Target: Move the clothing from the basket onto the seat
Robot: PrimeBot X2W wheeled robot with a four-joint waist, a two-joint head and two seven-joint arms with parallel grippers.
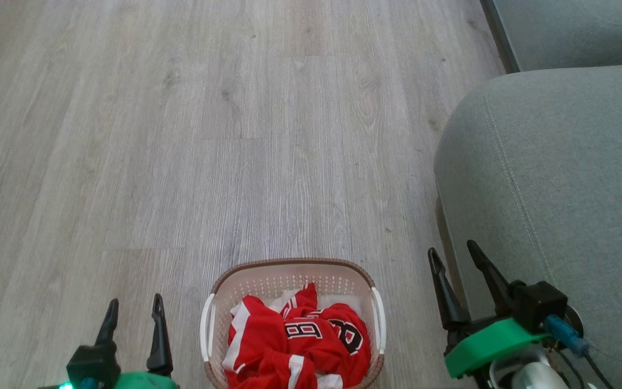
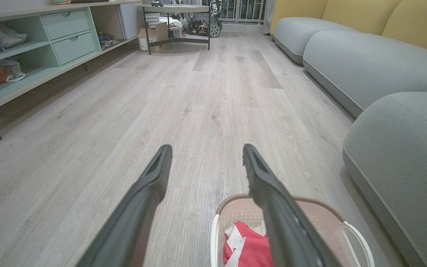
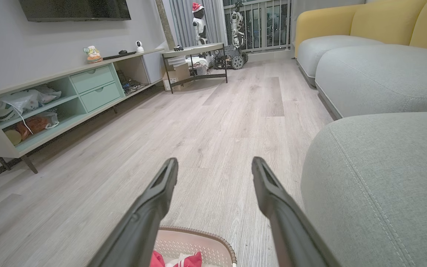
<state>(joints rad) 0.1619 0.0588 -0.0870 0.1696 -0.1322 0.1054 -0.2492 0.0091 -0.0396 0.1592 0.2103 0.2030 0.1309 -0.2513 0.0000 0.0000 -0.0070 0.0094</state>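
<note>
Crumpled shiny red clothing (image 1: 300, 340) with white trim fills the oval perforated cream basket (image 1: 289, 266), brown woven-look rim, on wood-grain floor (image 1: 181, 135) beside the rounded grey-green fabric seat (image 1: 559, 178); left gripper (image 1: 134, 300) and right gripper (image 1: 452, 248) both spread wide, holding nothing.

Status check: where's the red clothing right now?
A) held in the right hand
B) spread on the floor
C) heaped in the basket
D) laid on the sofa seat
C: the red jerseys lie heaped in the basket, which stands on the floor beside the sofa seat.
</note>
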